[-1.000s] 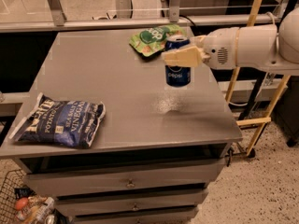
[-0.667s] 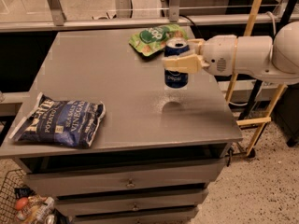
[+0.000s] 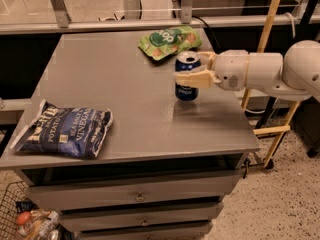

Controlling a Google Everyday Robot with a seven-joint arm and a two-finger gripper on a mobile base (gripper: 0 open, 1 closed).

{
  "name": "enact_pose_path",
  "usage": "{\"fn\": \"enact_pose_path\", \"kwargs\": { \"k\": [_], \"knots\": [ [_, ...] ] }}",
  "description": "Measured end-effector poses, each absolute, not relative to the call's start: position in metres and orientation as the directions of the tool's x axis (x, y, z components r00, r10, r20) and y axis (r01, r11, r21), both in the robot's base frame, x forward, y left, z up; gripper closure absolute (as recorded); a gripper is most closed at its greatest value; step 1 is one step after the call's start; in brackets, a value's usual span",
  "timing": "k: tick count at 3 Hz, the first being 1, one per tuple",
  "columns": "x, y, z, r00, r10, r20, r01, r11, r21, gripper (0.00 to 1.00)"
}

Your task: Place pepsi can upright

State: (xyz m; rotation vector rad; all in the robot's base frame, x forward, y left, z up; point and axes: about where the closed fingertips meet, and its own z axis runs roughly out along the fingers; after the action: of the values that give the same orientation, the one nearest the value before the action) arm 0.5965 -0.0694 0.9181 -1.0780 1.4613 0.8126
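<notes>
- The pepsi can [image 3: 186, 90] is held upright just above the grey table [image 3: 110, 84] near its right edge, just in front of the green snack bag [image 3: 167, 40], apparently with its base down as the task wants.
- The gripper [image 3: 183, 75] reaches in from the right, clamped around the can's middle, lowering it to the table.

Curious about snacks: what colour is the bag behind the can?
The bag is green, clearest in the camera view; the gripper holds the can beside it.
</notes>
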Motion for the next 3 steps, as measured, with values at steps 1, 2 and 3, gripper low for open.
{"fn": "enact_pose_path", "kwargs": {
  "k": [1, 2, 3],
  "knots": [
    [0.601, -0.074, 0.908, -0.002, -0.137, -0.991, -0.935, 0.352, -0.047, 1.0],
    [0.605, -0.078, 0.901, -0.02, -0.074, -0.997, -0.934, 0.356, -0.008, 1.0],
    [0.606, -0.079, 0.894, -0.023, -0.038, -0.999, -0.934, 0.357, 0.008, 1.0]
  ]
}}
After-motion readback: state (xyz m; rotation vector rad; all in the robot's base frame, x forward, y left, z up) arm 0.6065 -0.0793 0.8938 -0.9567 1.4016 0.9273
